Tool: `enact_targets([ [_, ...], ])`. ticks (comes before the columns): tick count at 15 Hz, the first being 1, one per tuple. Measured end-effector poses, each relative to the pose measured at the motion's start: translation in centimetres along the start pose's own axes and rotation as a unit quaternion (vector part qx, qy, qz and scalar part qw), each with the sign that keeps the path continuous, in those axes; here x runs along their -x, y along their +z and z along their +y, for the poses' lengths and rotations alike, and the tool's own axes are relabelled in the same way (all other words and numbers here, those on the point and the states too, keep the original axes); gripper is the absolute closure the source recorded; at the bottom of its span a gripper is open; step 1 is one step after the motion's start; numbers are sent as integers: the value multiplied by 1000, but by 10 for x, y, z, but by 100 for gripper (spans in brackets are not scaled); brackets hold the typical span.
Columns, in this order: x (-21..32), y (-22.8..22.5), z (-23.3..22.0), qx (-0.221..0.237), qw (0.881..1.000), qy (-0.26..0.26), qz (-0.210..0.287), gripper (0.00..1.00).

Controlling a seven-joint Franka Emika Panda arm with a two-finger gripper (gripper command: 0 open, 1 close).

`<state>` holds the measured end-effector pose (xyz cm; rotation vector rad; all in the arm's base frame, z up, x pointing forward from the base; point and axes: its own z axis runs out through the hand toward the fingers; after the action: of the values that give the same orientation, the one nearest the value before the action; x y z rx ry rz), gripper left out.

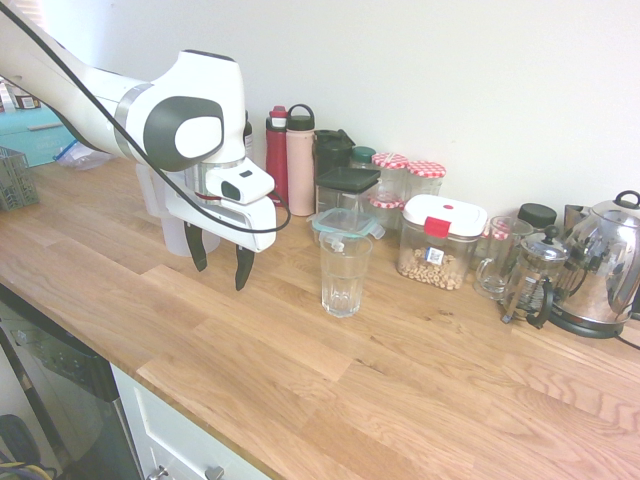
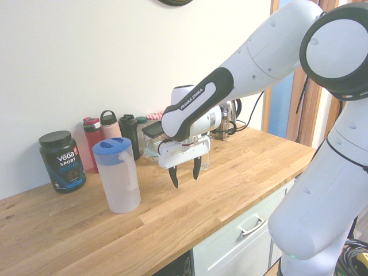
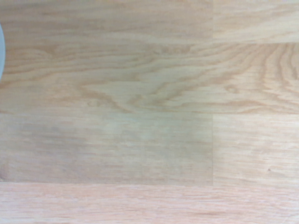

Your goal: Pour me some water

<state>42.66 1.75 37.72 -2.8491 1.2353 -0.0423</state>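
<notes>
A tall frosted white jug [image 2: 118, 181] with a blue lid stands on the wooden counter [image 2: 172, 218]. The water inside does not show clearly through its cloudy wall. In the first exterior view the arm hides most of the jug [image 1: 172, 232]. My gripper [image 2: 185, 178] hangs just above the counter to the right of the jug, apart from it, fingers pointing down and open with nothing between them. In the first exterior view the gripper [image 1: 219, 272] is left of an empty clear drinking glass [image 1: 344, 272]. The wrist view shows only bare wood.
Along the wall stand bottles [image 1: 290, 158], lidded jars and a food container [image 1: 438, 243], a glass mug [image 1: 493, 258], a French press [image 1: 532, 280] and a steel kettle [image 1: 603, 265]. A black protein tub [image 2: 62, 161] sits left of the jug. The counter's front edge is near.
</notes>
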Motion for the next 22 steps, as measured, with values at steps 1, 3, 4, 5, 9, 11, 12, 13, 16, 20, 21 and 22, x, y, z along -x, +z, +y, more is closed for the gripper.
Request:
enact_targets([
  [1,0,1,0,0,1000,0,0,0],
  [3,0,-3,-1,-3,1000,-1,3,0],
  [4,1,-9,-3,-8,1000,-3,9,0],
  [5,7,-20,-7,-15,1000,-10,17,0],
  [9,62,-82,-25,-50,996,-61,45,0],
  [11,95,-106,-39,-79,991,-86,58,0],
  [12,108,-114,-47,-95,988,-98,71,0],
  [13,121,-120,-55,-111,984,-108,87,0],
  [16,154,-125,-74,-141,974,-131,117,0],
  [20,184,-115,-90,-153,969,-123,149,0],
  [21,185,-110,-94,-154,969,-108,158,0],
  [22,185,-105,-97,-152,970,-94,164,0],
])
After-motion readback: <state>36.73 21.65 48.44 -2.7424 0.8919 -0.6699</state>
